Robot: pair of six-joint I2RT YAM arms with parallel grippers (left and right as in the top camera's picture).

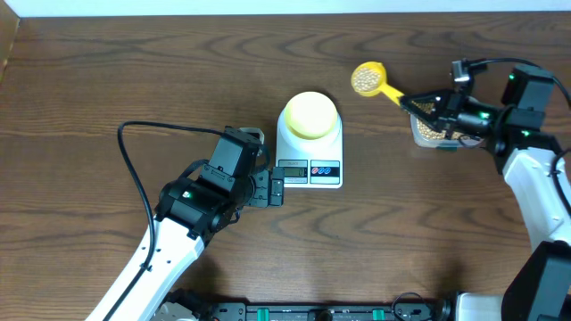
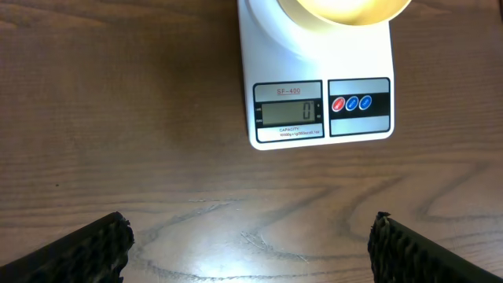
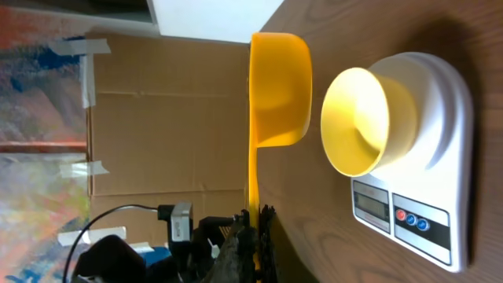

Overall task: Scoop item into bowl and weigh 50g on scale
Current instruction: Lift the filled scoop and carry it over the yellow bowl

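Observation:
The white scale (image 1: 310,153) stands mid-table with the pale yellow bowl (image 1: 310,115) on its platform; the bowl looks empty. In the left wrist view the scale (image 2: 314,86) reads 0. My right gripper (image 1: 419,102) is shut on the handle of a yellow scoop (image 1: 368,78) filled with tan beans, held in the air right of the bowl. In the right wrist view the scoop (image 3: 277,90) hangs beside the bowl (image 3: 361,122). My left gripper (image 1: 275,189) is open and empty, just left of the scale's display; its fingers (image 2: 250,248) frame bare table.
A clear tub of beans (image 1: 428,130) sits under my right gripper at the right. A black cable (image 1: 134,169) loops over the table on the left. Cardboard and equipment show behind in the right wrist view.

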